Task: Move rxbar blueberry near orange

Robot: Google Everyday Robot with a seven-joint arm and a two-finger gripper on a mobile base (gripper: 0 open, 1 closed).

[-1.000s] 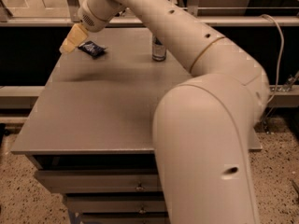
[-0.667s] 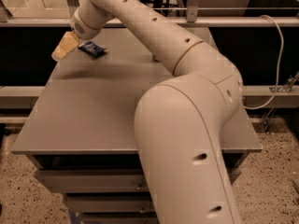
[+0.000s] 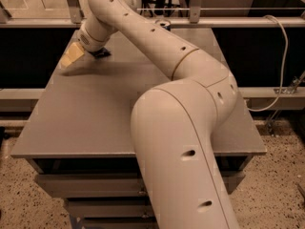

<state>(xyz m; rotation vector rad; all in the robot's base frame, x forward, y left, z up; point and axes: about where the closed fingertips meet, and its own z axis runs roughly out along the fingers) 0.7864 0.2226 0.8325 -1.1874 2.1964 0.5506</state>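
Observation:
The rxbar blueberry [image 3: 101, 53] is a small dark blue wrapper lying flat at the far left of the grey table [image 3: 95, 113]. Only part of it shows, since my wrist covers the rest. My gripper [image 3: 71, 57], with yellowish tips, hangs low over the table just left of the bar, right beside it. My arm [image 3: 157, 46] sweeps across the table from the lower right. The orange is not in view.
The dark rim of a drink can [image 3: 164, 23] peeks over my arm at the table's far edge. A metal rail [image 3: 228, 20] runs behind the table. Drawers [image 3: 95, 185] sit under the tabletop. A white cable [image 3: 281, 56] hangs at the right.
My gripper has dropped lower toward the table, left of the bar. My arm has swung across the view and now hides most of the can and part of the bar.

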